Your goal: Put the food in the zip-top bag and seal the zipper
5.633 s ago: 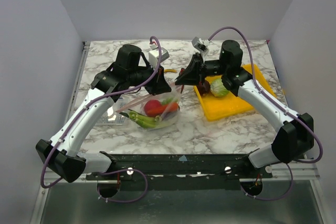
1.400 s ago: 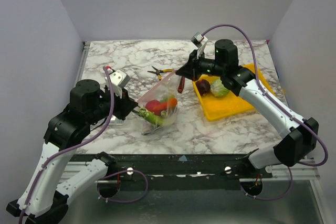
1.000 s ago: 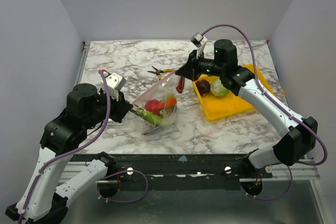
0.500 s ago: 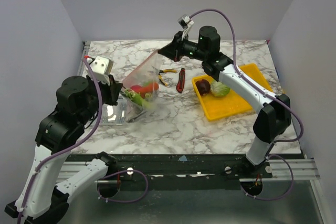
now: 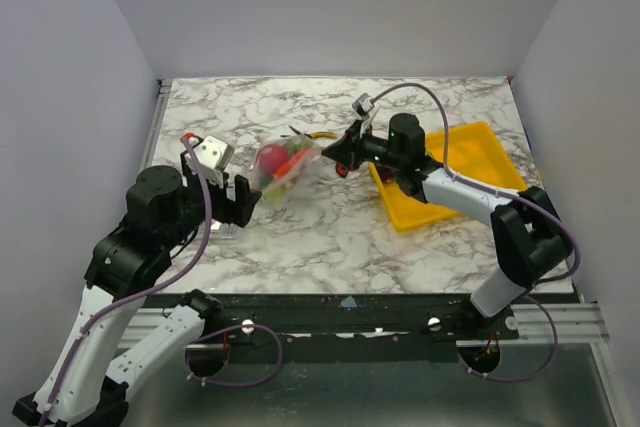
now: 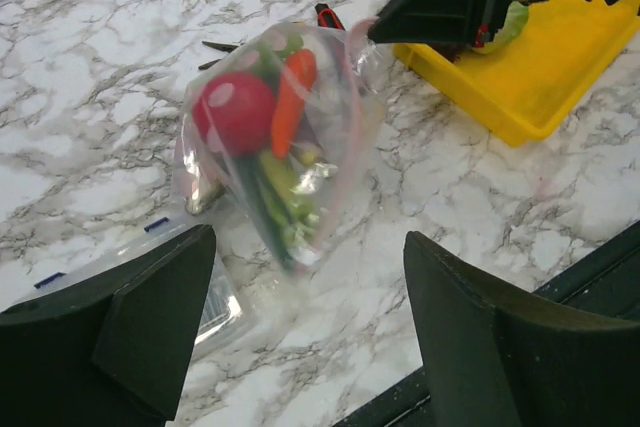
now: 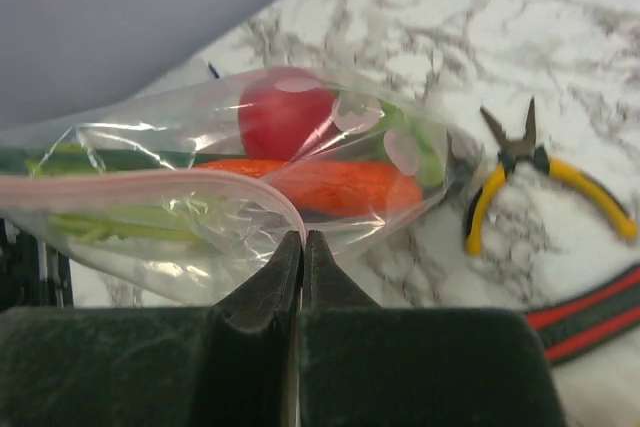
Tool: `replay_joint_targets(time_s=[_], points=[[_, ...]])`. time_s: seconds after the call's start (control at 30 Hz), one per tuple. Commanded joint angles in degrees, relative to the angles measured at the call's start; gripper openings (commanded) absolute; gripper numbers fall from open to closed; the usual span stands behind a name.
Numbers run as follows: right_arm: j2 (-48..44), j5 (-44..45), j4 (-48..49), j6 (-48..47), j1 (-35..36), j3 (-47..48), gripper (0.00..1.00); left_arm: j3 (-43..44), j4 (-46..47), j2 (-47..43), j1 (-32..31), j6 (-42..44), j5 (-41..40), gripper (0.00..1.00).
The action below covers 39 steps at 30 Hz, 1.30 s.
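Observation:
The zip-top bag [image 5: 280, 161] hangs off the table from one corner of its mouth, and my right gripper [image 5: 336, 151] is shut on that corner. In the right wrist view the pink zipper [image 7: 150, 182] curves into the closed right gripper [image 7: 303, 239]. Food inside the bag [image 6: 280, 137] includes a red round piece [image 6: 235, 112], an orange piece [image 7: 340, 187] and green pieces [image 6: 282, 192]. A leafy green piece [image 6: 511, 23] shows on the yellow tray [image 5: 470, 147] behind the right arm. My left gripper [image 5: 243, 200] stands open just left of the bag, touching nothing [image 6: 308, 282].
Yellow-handled pliers [image 7: 560, 182] and a red-and-black utility knife [image 7: 590, 319] lie on the marble under the right gripper. A rigid clear box [image 6: 215, 307] sits beside my left gripper. The table's near edge [image 6: 600, 267] runs close to the left gripper.
My left gripper has opened and let go of its corner of the bag's mouth. The right arm has swung lower, and the bag now hangs from the right gripper alone.

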Motion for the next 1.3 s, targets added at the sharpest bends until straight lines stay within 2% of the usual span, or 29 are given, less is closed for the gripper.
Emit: replay_joint_targets(time_s=[0.0,0.17,0.37,0.5,0.63,0.8,0.87,1.03,1.13,1.27], points=[[-11.3,1.5,3.9,-4.3,-0.2,-10.1,0.00,-0.4,-0.3,-4.9,0.3,1.8,3.4,0.80],[-23.1,6.5,-11.2,-4.2,-0.2,-15.7,0.00,2.1,-0.8,-6.8,0.2,1.1,1.6,0.82],[-30.2,4.6,-31.6,2.7,-0.2,-17.2,0.00,1.9,1.8,-6.6,0.2,0.3,-1.5,0.82],[-33.2,1.1,-36.9,9.8,0.1,-21.4,0.05,0.7,3.6,-6.7,0.2,-0.6,-1.1,0.82],[-39.0,3.9,-42.3,13.0,0.6,-25.1,0.07,-0.5,4.9,-6.7,0.2,-1.3,-0.2,0.82],[-41.5,2.4,-48.6,18.1,0.8,-26.0,0.09,-1.3,5.5,-6.9,0.2,-2.1,-0.1,0.82],[-42.0,4.0,-51.7,19.5,0.9,-24.9,0.15,-1.4,6.2,-7.7,0.2,-2.7,0.1,0.82],[-44.9,8.4,-58.5,19.5,0.8,-20.1,0.54,-0.7,7.8,-9.9,0.2,-3.0,0.8,0.82],[-48.7,13.9,-61.4,20.9,0.8,-16.6,0.67,0.8,7.6,-11.1,0.2,-2.3,-0.1,0.82],[-53.8,23.3,-64.8,19.4,0.8,-10.0,0.78,2.3,8.4,-13.5,0.2,-1.8,-2.4,0.83]])
